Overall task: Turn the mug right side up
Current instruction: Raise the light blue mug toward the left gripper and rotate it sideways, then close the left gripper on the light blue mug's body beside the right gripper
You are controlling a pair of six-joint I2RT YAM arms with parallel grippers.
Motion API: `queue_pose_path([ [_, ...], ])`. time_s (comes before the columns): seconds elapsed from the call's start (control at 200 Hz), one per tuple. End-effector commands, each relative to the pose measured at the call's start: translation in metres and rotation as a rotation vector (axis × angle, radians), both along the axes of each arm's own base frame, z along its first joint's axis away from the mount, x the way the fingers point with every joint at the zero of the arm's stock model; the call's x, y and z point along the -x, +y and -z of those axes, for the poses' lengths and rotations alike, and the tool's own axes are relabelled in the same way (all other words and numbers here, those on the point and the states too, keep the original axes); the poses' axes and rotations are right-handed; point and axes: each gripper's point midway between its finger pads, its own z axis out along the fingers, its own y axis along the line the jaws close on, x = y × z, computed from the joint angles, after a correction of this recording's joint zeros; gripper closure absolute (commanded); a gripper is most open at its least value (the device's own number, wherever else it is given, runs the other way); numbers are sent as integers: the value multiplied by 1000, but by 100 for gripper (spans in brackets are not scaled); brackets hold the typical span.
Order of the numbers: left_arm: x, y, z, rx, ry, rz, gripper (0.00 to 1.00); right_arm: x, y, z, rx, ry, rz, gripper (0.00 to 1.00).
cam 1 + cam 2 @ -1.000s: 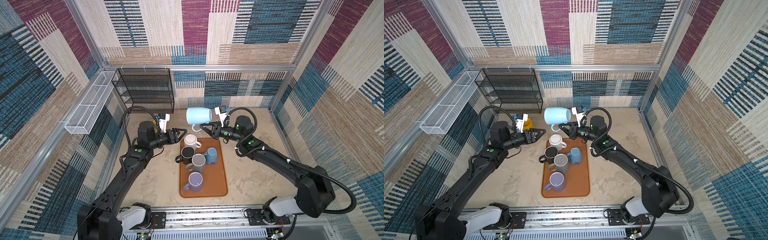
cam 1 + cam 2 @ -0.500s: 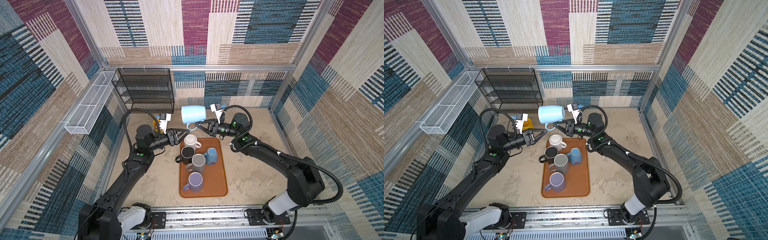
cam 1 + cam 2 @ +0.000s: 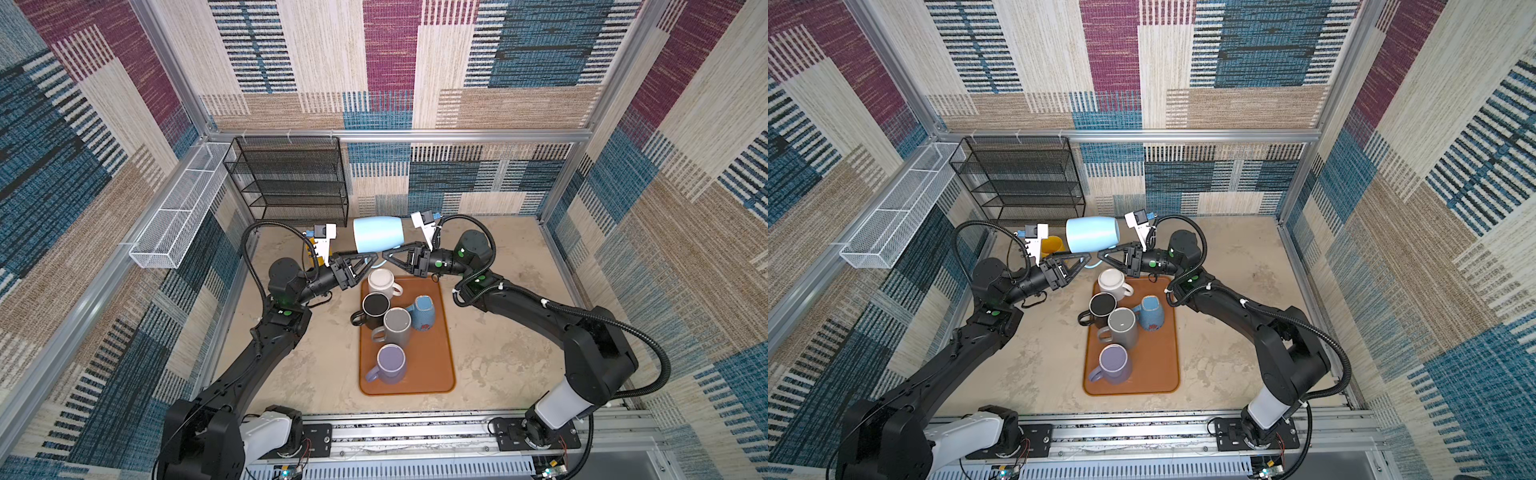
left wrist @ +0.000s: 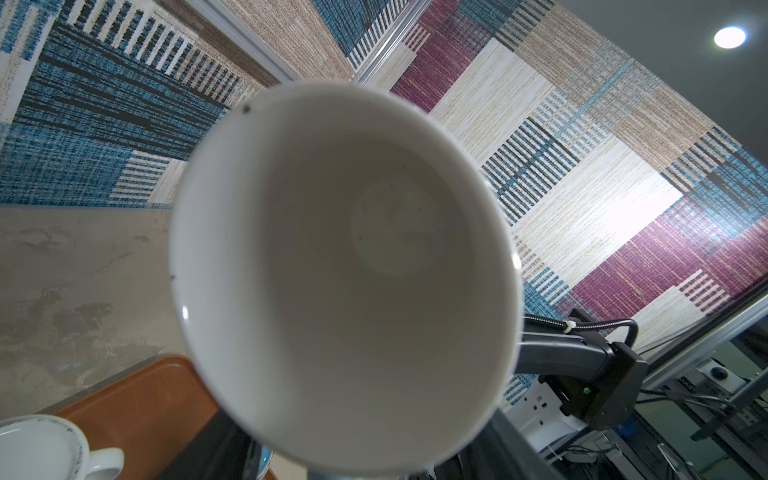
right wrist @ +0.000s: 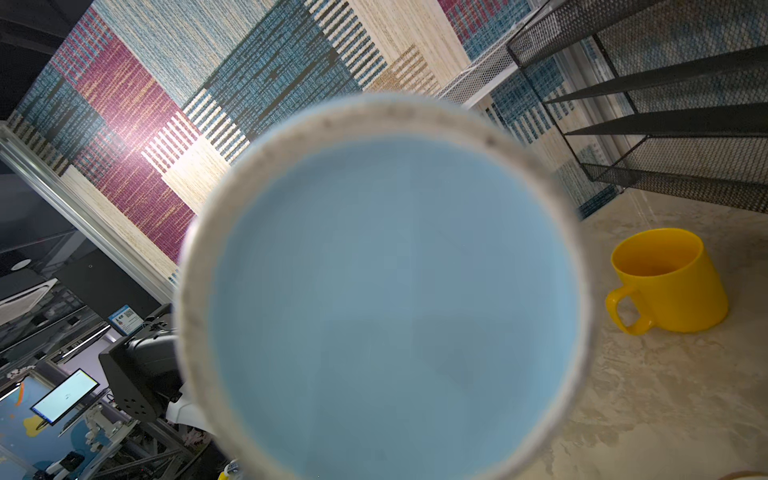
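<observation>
Above the far end of the orange tray (image 3: 440,365), a light blue mug (image 3: 378,234) is held clear of the table (image 3: 498,353), lying on its side in both top views. Its mouth is turned toward the left arm and its base toward the right arm, so its white inside is seen in the left wrist view and its blue underside in the right wrist view. Its handle hangs beneath it, and the right gripper (image 3: 385,254) is pressed together on that handle, carrying the mug. The left gripper (image 3: 365,261) is placed at the same spot from the opposite side, its fingers (image 4: 216,451) spread below the rim; whether they touch the mug cannot be told. 5 other mugs are crowded on the tray. A yellow mug (image 5: 669,278) is set upright on the table near the black wire rack (image 3: 291,183).
</observation>
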Motion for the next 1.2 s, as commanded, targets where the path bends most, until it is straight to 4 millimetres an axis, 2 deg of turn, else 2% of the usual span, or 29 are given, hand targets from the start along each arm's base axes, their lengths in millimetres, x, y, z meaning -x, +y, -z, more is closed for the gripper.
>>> queue_pose_path([
  [0.0,7,3,-21,47,-82,0,35,10,2,-19,-69,-76,-30,100],
  [0.421,13,5,-27,67,-110,-7,44,19,11,-18,-103,-65,-57,100],
  [0.586,13,6,-27,62,-111,-11,54,20,13,-17,-104,-62,-62,100],
  [0.776,14,6,-27,58,-111,-9,71,22,15,-15,-103,-59,-68,100],
  [1.197,17,7,-28,50,-115,-16,93,29,21,-7,-94,-44,-88,100],
])
